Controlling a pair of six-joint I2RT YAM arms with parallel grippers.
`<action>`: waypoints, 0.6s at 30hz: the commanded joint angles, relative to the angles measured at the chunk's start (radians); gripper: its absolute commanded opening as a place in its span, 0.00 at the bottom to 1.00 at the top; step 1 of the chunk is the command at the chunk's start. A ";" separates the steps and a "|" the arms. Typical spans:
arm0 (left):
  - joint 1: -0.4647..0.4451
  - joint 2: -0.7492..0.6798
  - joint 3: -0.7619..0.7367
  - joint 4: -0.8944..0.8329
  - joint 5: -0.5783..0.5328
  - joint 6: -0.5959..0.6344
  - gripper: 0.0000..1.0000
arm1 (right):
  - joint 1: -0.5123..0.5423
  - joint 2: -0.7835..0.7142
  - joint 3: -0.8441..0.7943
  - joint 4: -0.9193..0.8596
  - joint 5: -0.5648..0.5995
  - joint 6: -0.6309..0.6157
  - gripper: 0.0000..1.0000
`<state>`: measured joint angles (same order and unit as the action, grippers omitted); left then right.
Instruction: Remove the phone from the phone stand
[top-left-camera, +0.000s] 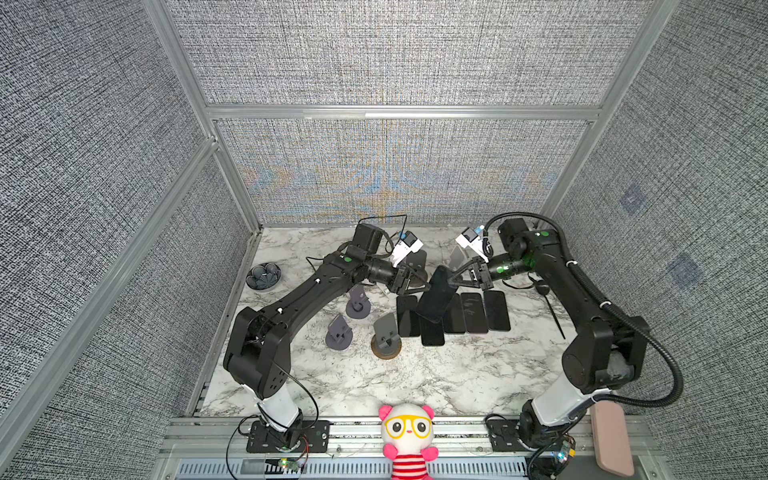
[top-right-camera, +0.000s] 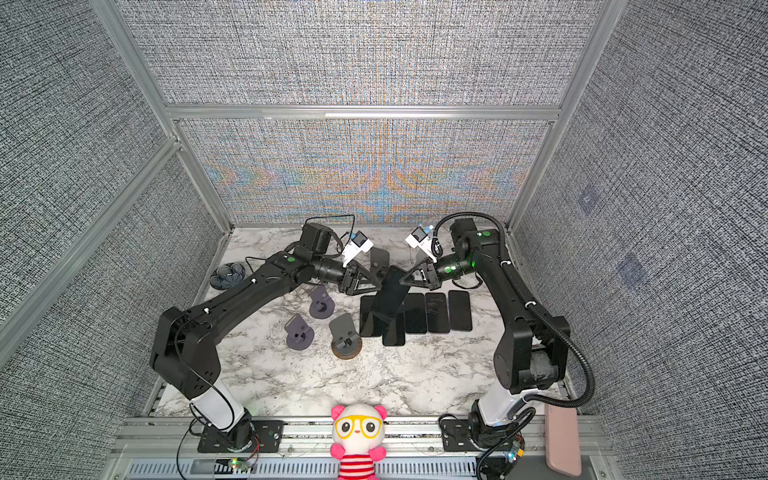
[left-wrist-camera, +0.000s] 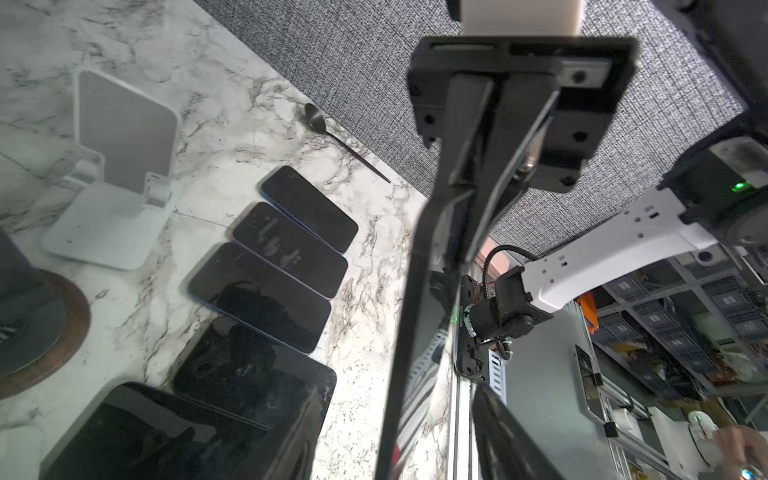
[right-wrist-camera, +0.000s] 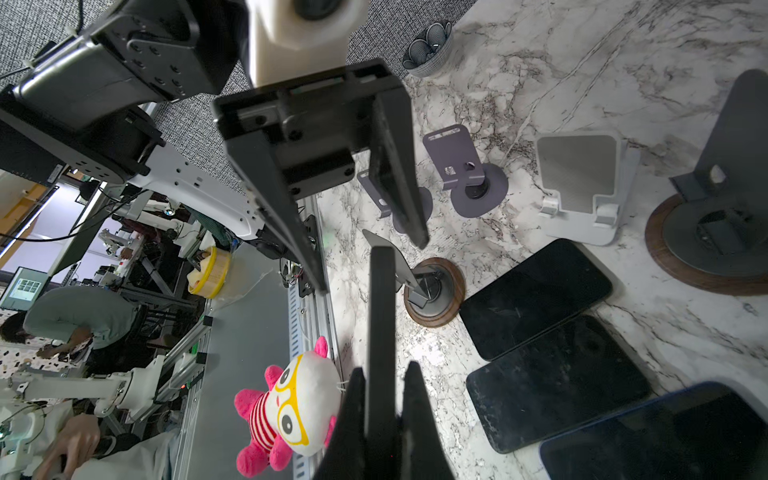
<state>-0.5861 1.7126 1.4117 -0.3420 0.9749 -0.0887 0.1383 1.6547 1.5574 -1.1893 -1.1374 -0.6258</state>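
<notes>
A black phone (top-left-camera: 436, 296) (top-right-camera: 388, 296) hangs tilted in the air above the table, clear of every phone stand. My right gripper (top-left-camera: 452, 281) (right-wrist-camera: 382, 415) is shut on its upper end. In the right wrist view the phone (right-wrist-camera: 382, 307) shows edge-on between the fingers (right-wrist-camera: 415, 419). My left gripper (top-left-camera: 420, 285) (left-wrist-camera: 399, 449) is open, with its jaws either side of the phone's (left-wrist-camera: 409, 307) edge and a gap on each side. Close behind stand an empty dark phone stand on a wooden base (right-wrist-camera: 715, 232) and a white one (right-wrist-camera: 582, 187).
Several black phones (top-left-camera: 473, 312) lie flat in a row under the held one. Two grey stands (top-left-camera: 358, 305) (top-left-camera: 338, 332) and a small wood-based stand (top-left-camera: 386, 338) stand front left. There is a spoon (top-left-camera: 550, 305) to the right, a bowl (top-left-camera: 263, 276) at far left and a plush toy (top-left-camera: 407, 436) at the front rail.
</notes>
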 joint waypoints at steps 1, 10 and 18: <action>-0.003 0.018 0.002 0.030 -0.009 -0.028 0.61 | 0.000 -0.006 -0.004 -0.008 -0.060 0.009 0.01; -0.012 -0.013 -0.090 0.232 0.101 -0.114 0.35 | 0.005 0.043 0.037 0.022 -0.090 0.034 0.01; -0.011 -0.004 -0.091 0.246 0.135 -0.140 0.01 | 0.006 0.103 0.067 0.029 -0.102 0.053 0.12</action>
<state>-0.5930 1.7073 1.3178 -0.1593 1.0752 -0.2104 0.1394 1.7451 1.6127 -1.1698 -1.2209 -0.5999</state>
